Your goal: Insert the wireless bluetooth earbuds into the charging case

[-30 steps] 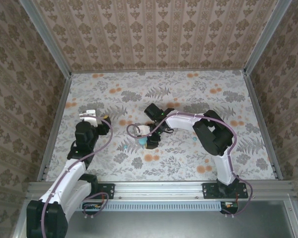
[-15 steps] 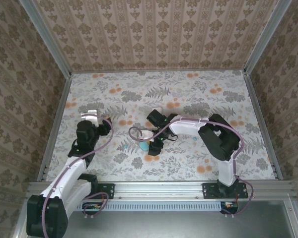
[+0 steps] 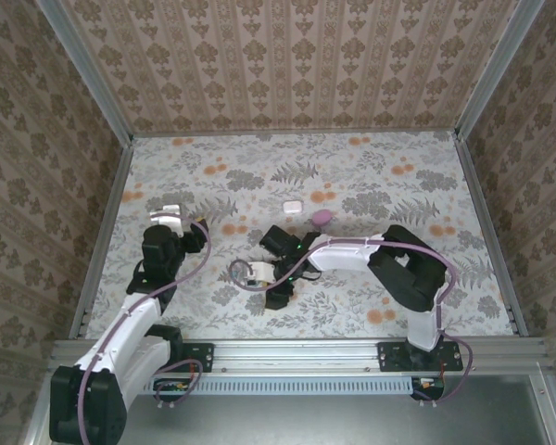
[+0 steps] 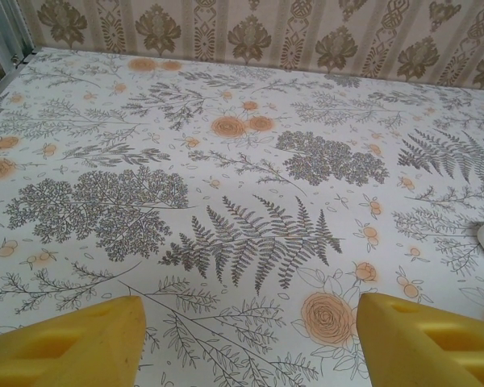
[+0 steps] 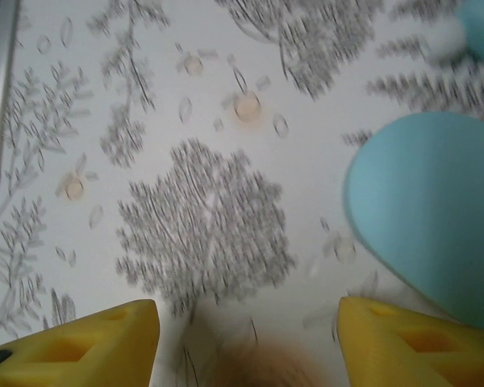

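Teal charging case (image 5: 427, 218) lies on the floral counter (image 5: 226, 121), just right of the open, empty right end effector (image 5: 246, 347). Beyond it sits a blurred, probable teal earbud (image 5: 480, 24). The left end effector (image 4: 250, 347) hovers open and empty. The step looks like reaching for the bud; next, centre the jaws over it.

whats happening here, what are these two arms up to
Two robot arms are on an earbud-packing job over a floral table. The right gripper hangs low, jaws open and empty, with a teal case lying just beside one finger. The left gripper sits off to the left, jaws open too, holding nothing. A white case and a pink case lie farther back, untouched.
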`<state>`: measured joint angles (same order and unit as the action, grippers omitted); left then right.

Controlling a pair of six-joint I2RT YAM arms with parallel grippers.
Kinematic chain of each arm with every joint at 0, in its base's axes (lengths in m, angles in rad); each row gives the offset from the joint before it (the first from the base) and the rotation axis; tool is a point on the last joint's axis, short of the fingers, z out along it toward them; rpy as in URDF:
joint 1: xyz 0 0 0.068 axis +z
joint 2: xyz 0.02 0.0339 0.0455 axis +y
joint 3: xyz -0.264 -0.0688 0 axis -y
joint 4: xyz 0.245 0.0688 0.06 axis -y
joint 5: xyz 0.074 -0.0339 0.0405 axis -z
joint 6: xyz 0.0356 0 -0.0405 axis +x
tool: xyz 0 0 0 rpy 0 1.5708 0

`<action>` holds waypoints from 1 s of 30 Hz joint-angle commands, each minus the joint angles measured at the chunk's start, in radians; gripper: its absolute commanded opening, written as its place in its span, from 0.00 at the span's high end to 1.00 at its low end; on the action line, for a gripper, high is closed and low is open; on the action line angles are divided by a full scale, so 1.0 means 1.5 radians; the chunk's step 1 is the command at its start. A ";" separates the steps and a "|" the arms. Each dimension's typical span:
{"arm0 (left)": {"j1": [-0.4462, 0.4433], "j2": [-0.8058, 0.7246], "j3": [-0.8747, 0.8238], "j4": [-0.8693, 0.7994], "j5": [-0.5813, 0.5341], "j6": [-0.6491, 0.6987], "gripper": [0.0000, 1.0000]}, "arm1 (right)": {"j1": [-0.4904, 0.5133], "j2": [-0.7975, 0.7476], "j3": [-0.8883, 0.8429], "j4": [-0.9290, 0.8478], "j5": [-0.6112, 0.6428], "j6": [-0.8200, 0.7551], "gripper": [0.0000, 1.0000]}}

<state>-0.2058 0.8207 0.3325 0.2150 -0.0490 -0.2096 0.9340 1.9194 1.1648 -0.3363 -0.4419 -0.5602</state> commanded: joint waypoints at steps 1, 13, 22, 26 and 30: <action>0.007 -0.020 0.019 -0.008 -0.004 -0.003 0.29 | 0.005 0.005 0.032 -0.006 -0.008 -0.041 0.38; 0.006 -0.035 0.020 -0.028 -0.001 0.011 0.30 | -0.039 0.008 0.067 0.036 0.003 -0.231 0.28; 0.008 -0.036 0.022 -0.032 -0.003 0.019 0.29 | -0.047 0.095 0.159 -0.050 -0.066 -0.276 0.29; 0.007 -0.037 0.021 -0.032 -0.004 0.020 0.30 | -0.050 0.112 0.162 -0.059 -0.073 -0.286 0.32; 0.007 -0.034 0.023 -0.033 -0.002 0.019 0.30 | -0.051 0.121 0.179 -0.075 -0.072 -0.278 0.36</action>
<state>-0.2012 0.7830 0.3344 0.1669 -0.0490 -0.2008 0.8627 2.0819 1.3975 -0.3943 -0.5060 -0.9516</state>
